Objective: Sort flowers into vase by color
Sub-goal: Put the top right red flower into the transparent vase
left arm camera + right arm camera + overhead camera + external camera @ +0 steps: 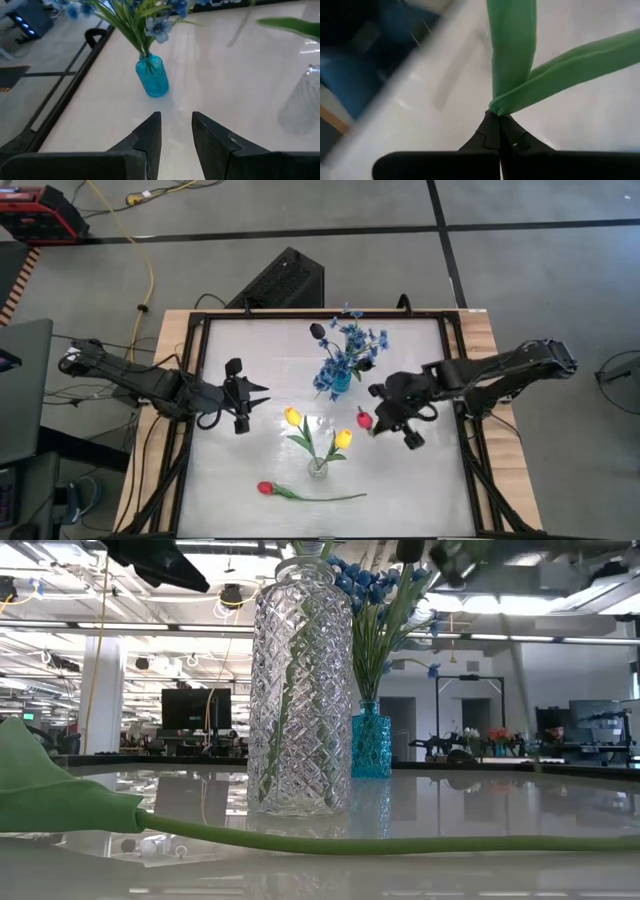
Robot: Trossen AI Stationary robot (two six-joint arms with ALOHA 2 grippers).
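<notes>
My right gripper (377,420) hangs over the table's right half, shut on a red tulip (364,418). Only the tulip's green leaves (512,55) show in the right wrist view. My left gripper (258,394) waits open over the left half, pointing toward the blue vase (152,76). That vase (340,383) holds blue sprays and dark buds. A clear glass vase (317,468) near the front holds two yellow tulips (292,417). Another red tulip (265,488) lies flat on the table by the near edge, and its stem (350,840) runs across the low view. My right gripper pinches the red tulip's green stem between its two fingertips (492,131), at the point where two leaves branch off (498,107). The red head (364,418) shows just beside the fingers. The flower is lifted clear.
A dark frame (190,380) borders the white table. The two vases stand in the middle, the clear vase (300,690) nearer than the blue vase (370,740). Bare table surface lies to the left and right of them. Cables and a black box sit on the floor beyond.
</notes>
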